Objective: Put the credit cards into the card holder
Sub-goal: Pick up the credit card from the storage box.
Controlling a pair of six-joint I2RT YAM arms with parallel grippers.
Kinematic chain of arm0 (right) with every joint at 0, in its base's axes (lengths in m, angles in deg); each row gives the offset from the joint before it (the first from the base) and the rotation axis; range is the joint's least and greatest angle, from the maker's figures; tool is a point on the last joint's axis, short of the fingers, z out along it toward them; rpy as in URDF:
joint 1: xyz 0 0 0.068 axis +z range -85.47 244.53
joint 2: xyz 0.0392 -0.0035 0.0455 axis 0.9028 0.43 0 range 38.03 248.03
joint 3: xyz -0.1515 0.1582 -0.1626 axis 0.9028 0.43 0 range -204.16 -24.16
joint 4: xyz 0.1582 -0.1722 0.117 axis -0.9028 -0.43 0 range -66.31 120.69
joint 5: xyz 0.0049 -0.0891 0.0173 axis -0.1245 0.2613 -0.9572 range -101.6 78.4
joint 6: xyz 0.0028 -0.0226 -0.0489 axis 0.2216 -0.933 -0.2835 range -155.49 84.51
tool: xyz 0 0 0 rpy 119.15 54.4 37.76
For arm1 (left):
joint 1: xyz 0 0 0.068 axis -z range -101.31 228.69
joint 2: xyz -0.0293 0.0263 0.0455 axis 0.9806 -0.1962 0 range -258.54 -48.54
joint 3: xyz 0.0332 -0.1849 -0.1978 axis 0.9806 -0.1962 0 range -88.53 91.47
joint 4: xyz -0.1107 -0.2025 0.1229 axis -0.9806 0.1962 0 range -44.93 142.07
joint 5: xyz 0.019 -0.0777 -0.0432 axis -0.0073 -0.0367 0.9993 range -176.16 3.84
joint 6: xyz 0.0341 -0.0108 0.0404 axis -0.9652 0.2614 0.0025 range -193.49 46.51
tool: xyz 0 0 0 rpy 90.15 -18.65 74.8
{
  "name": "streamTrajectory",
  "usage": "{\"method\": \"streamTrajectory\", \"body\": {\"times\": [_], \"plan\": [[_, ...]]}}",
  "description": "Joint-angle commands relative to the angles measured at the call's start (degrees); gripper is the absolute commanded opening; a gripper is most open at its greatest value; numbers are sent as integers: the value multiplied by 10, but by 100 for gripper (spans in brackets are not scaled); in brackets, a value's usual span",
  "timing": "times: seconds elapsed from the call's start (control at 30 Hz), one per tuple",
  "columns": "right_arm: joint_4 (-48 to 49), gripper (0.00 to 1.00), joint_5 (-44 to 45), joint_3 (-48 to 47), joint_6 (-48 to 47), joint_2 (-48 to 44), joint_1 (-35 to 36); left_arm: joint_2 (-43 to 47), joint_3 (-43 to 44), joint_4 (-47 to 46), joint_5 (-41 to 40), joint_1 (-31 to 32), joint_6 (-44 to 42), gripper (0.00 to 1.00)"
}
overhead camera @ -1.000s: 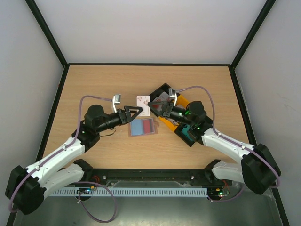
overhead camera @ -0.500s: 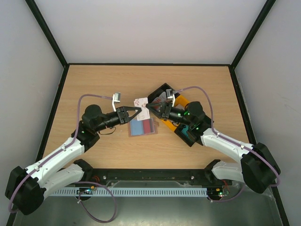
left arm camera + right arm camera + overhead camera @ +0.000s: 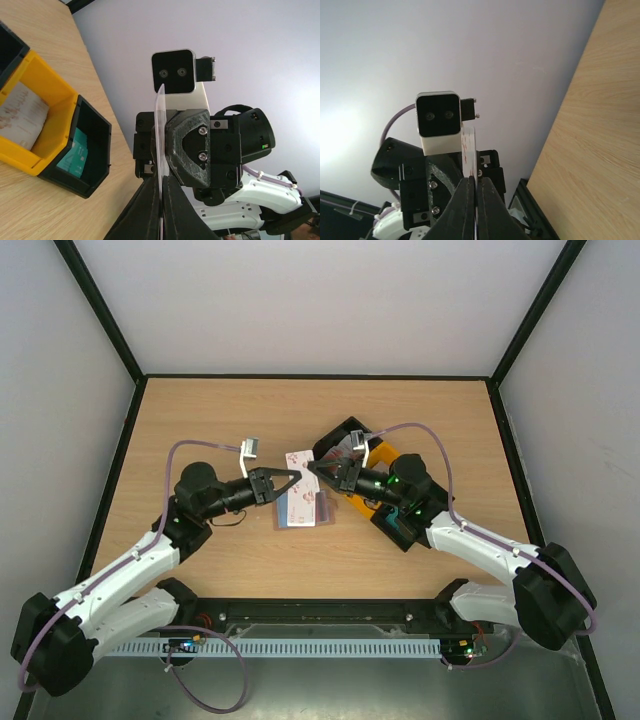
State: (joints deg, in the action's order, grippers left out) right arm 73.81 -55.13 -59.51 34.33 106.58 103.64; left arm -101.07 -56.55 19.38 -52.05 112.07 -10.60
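One of the credit cards (image 3: 301,459), white with red marks, hangs above the table between both grippers. My left gripper (image 3: 297,476) is shut on its left edge and my right gripper (image 3: 315,471) is shut on its right edge. In the left wrist view the card (image 3: 160,115) stands edge-on, rising out of my left gripper (image 3: 161,184). The right wrist view shows the card (image 3: 469,145) pinched in my right gripper (image 3: 475,183). The card holder (image 3: 303,510) lies on the table just below. Its face is partly hidden behind the hanging card.
Right of the grippers stand a black tray (image 3: 343,432), a yellow tray (image 3: 388,460) and another black tray (image 3: 403,530). The yellow tray (image 3: 50,95) holds a white red-marked card (image 3: 20,120). The black tray (image 3: 97,132) next to it holds a teal card (image 3: 75,157).
My left gripper has shut on the card's left edge, so both grippers now hold it. The card holder's face, blue and red before, is now partly hidden behind the card.
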Motion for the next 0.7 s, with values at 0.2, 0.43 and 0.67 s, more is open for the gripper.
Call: {"method": "streamTrajectory", "body": {"times": [0.2, 0.43, 0.67], "plan": [[-70, 46, 47, -4, -73, -17, 3, -36, 10, 11, -2, -27, -8, 2], [32, 61, -2, 59, -23, -15, 3, -55, 15, 2, 13, -53, 23, 2], [86, 61, -21, 87, -12, -11, 29, -68, 24, -29, 16, -59, 43, 2]]}}
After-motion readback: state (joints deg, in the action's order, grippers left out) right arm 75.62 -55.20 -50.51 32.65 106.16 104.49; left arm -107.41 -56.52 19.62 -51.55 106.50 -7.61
